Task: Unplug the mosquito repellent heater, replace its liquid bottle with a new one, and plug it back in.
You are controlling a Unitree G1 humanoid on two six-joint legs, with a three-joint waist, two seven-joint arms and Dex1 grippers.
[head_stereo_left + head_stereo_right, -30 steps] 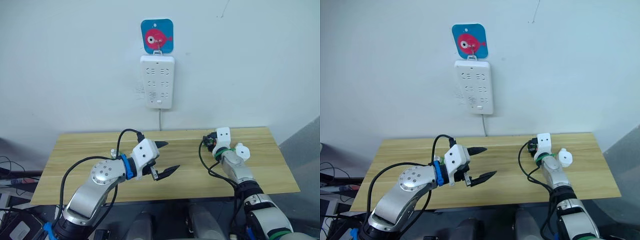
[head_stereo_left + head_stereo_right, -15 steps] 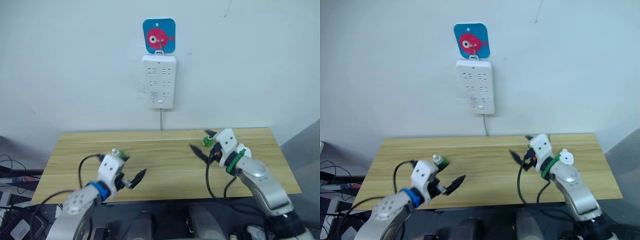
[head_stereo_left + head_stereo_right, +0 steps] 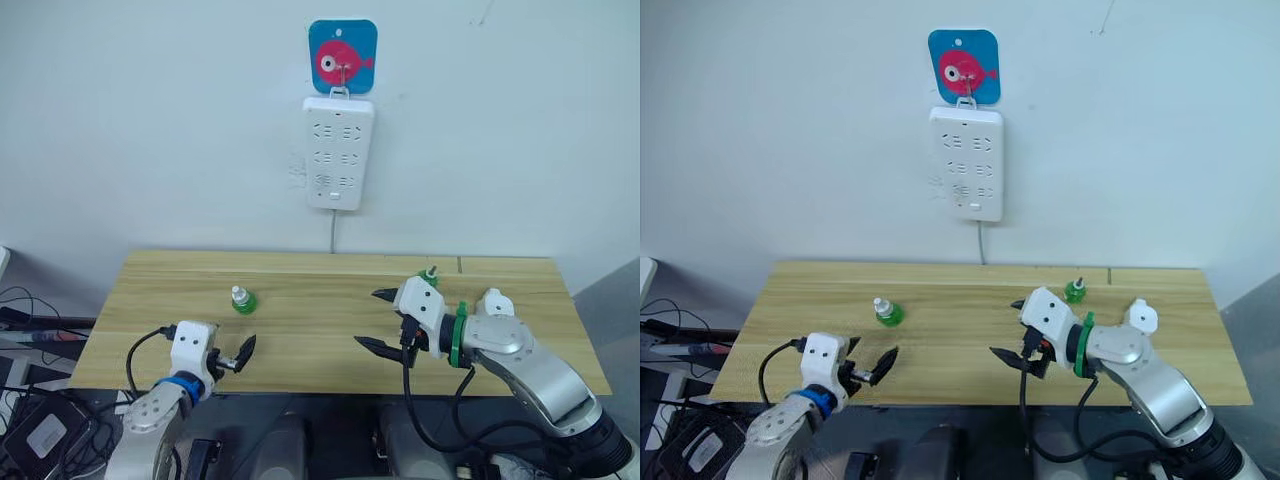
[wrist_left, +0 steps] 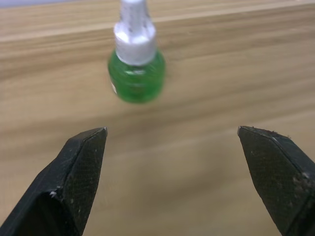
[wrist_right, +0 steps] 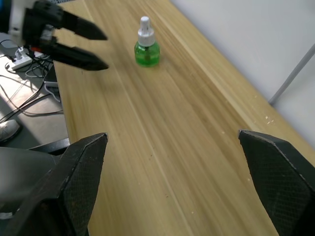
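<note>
A small white rounded heater (image 3: 495, 303) lies on the wooden table (image 3: 320, 345) at the right, just behind my right forearm. One green liquid bottle (image 3: 241, 300) with a white cap stands left of centre, and a second green bottle (image 3: 430, 275) stands at the far right, behind my right gripper. My left gripper (image 3: 241, 355) is open and empty at the table's near left edge, short of the left bottle (image 4: 136, 69). My right gripper (image 3: 370, 318) is open and empty over the table's right half, pointing left.
A tall white power strip (image 3: 340, 150) hangs on the wall under a blue fish hook (image 3: 342, 62), its cord dropping behind the table. Cables and a socket block lie on the floor at the left (image 3: 30, 320).
The camera has shifted. My left arm has pulled back from the table's middle to its near left edge. My right gripper has swung round from pointing at the wall to pointing left.
</note>
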